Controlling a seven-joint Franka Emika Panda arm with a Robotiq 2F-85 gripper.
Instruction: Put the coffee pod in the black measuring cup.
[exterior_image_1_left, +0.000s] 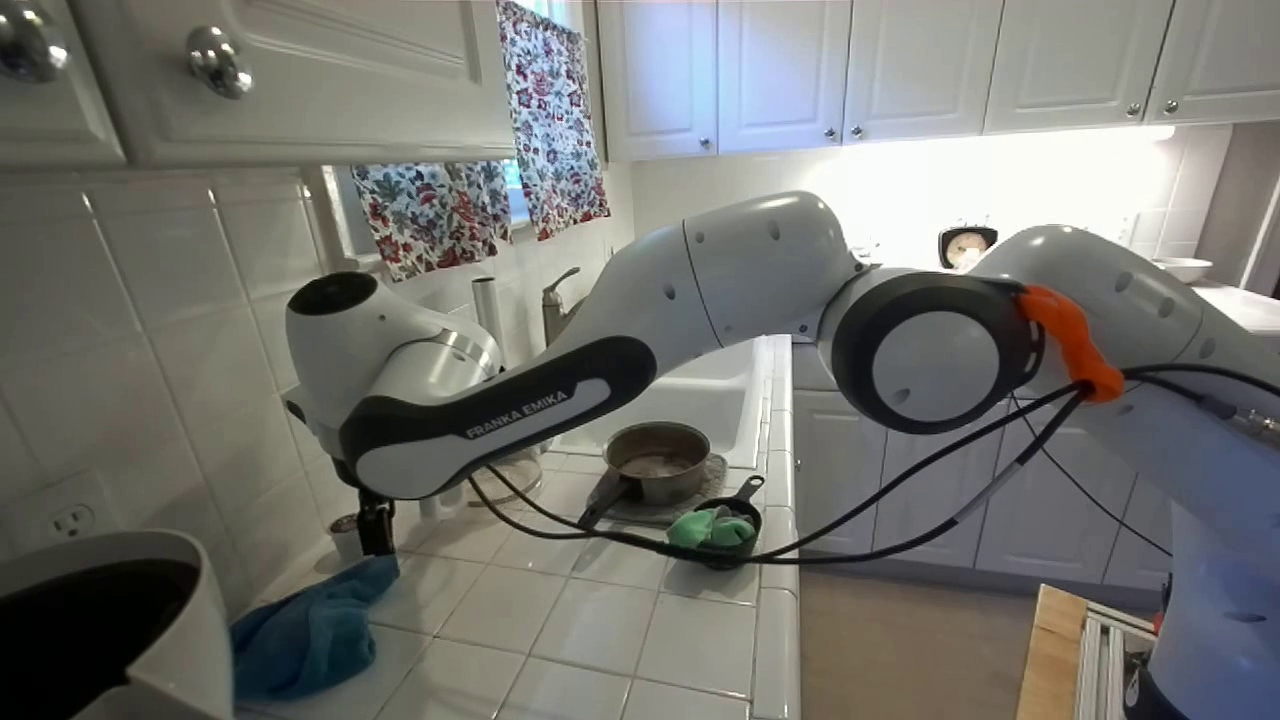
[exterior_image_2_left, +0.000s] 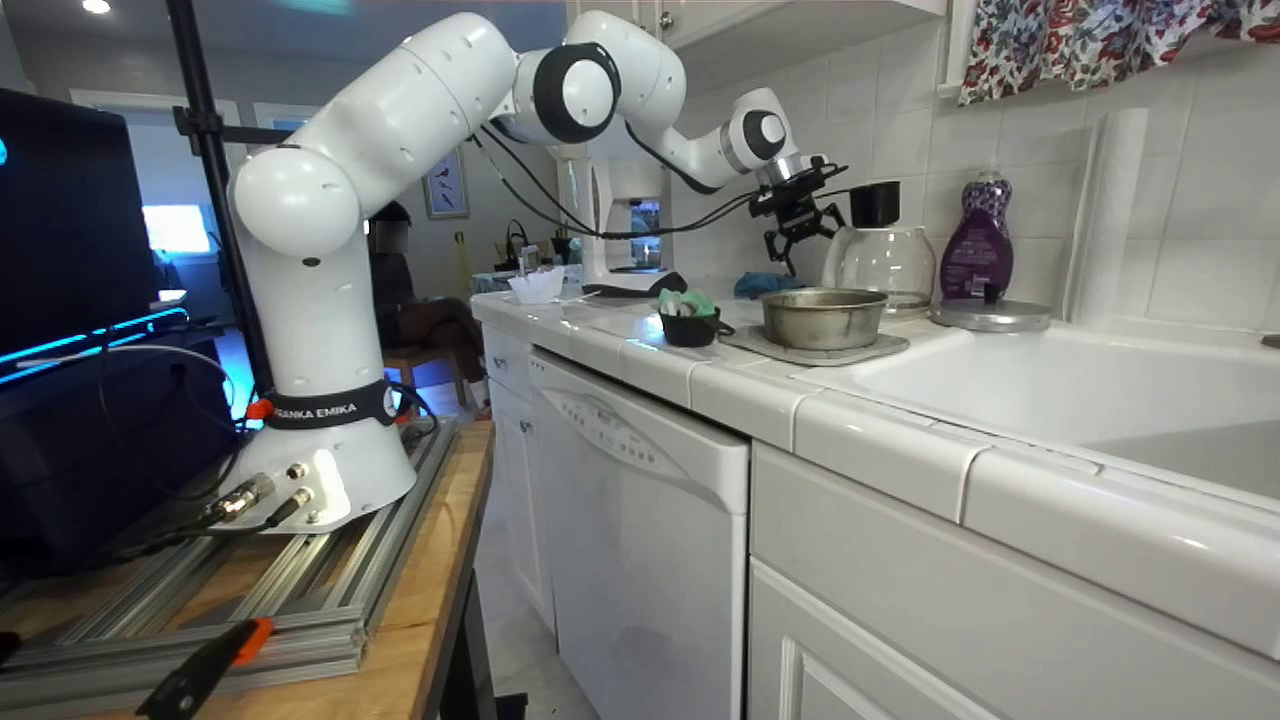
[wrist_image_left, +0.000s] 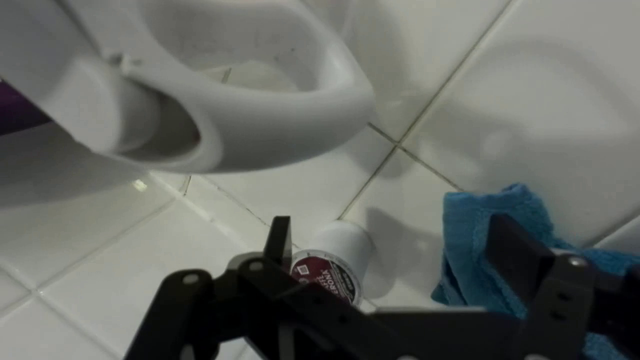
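The coffee pod (wrist_image_left: 325, 275), white with a dark red lid, stands on the tiled counter in the wrist view, close beside the left finger and partly hidden by it. In an exterior view the pod (exterior_image_1_left: 345, 540) is just behind my gripper (exterior_image_1_left: 378, 548), against the wall. My gripper (wrist_image_left: 392, 245) is open and empty, its fingers wide apart. It also shows open in an exterior view (exterior_image_2_left: 806, 242). The black measuring cup (exterior_image_2_left: 690, 331), small with a short handle, sits near the counter's front edge with green cloth-like stuff in it. It shows in an exterior view too (exterior_image_1_left: 748, 541).
A blue towel (wrist_image_left: 470, 245) lies under the right finger. A large white handle (wrist_image_left: 280, 120) is close above the pod. A glass carafe (exterior_image_2_left: 885, 265), a grey pan (exterior_image_2_left: 825, 318) on a mat, and a white coffee maker (exterior_image_1_left: 205, 620) stand around. The sink (exterior_image_2_left: 1100, 400) is beyond.
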